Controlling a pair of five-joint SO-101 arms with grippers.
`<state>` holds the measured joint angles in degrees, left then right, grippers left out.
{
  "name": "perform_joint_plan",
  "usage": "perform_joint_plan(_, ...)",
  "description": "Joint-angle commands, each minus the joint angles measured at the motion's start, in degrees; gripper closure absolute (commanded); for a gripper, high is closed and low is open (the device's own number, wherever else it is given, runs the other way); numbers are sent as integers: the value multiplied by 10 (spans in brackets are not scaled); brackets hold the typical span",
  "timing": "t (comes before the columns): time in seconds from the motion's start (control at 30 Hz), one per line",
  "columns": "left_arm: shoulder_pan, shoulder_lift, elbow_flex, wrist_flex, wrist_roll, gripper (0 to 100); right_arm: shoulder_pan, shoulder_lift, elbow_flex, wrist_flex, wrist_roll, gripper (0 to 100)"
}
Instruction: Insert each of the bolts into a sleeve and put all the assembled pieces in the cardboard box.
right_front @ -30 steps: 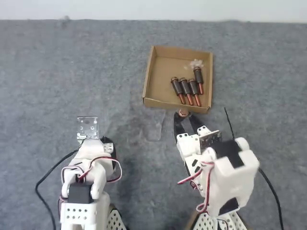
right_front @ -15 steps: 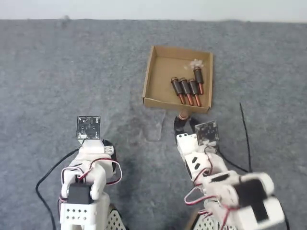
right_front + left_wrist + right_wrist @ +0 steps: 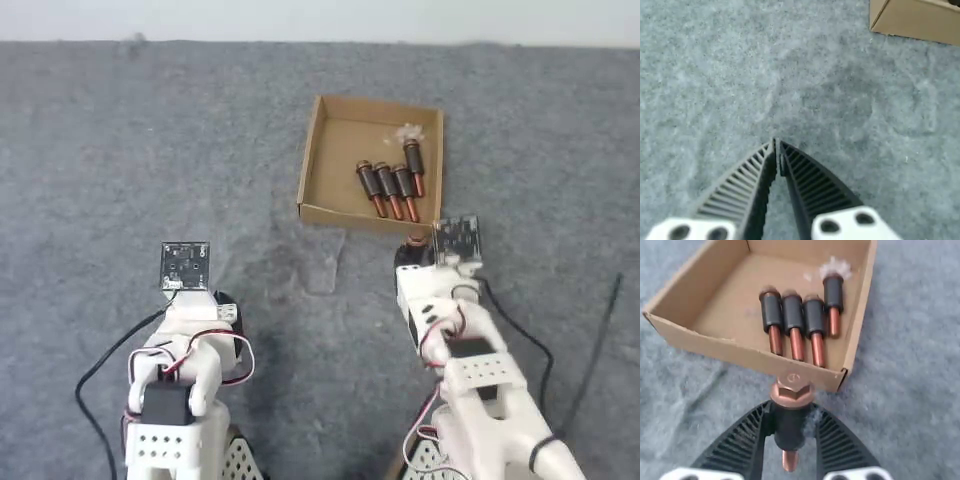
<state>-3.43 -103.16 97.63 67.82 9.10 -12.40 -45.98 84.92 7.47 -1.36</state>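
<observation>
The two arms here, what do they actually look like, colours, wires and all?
Both the left arm and the right arm are blocky white plastic with black motor blocks, looped with thin red and white wires. Black cables trail away from them. Each carries a small square circuit board at the wrist. The fingers are black, tapered and ribbed, with zigzag teeth inside.

High view looks down from above cardboard box (image 3: 340,140), right wrist view close before it, left wrist view farther, box shared.

Closed left tool (image 3: 776,145) over grey carpet (image 3: 740,75), cardboard box (image 3: 915,20) corner well beyond.
</observation>
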Motion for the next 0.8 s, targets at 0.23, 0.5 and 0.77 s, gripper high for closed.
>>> perform_joint_plan(0.23,-3,-12,-11,1,-3,989,8,42,-277,213,10,991)
perform_joint_plan(0.5,1,-12,-11,1,-3,989,7,234,-552,351,11,990)
perform_joint_plan(0.77,1,-12,-11,1,-3,989,23,508,-861,479,69,990)
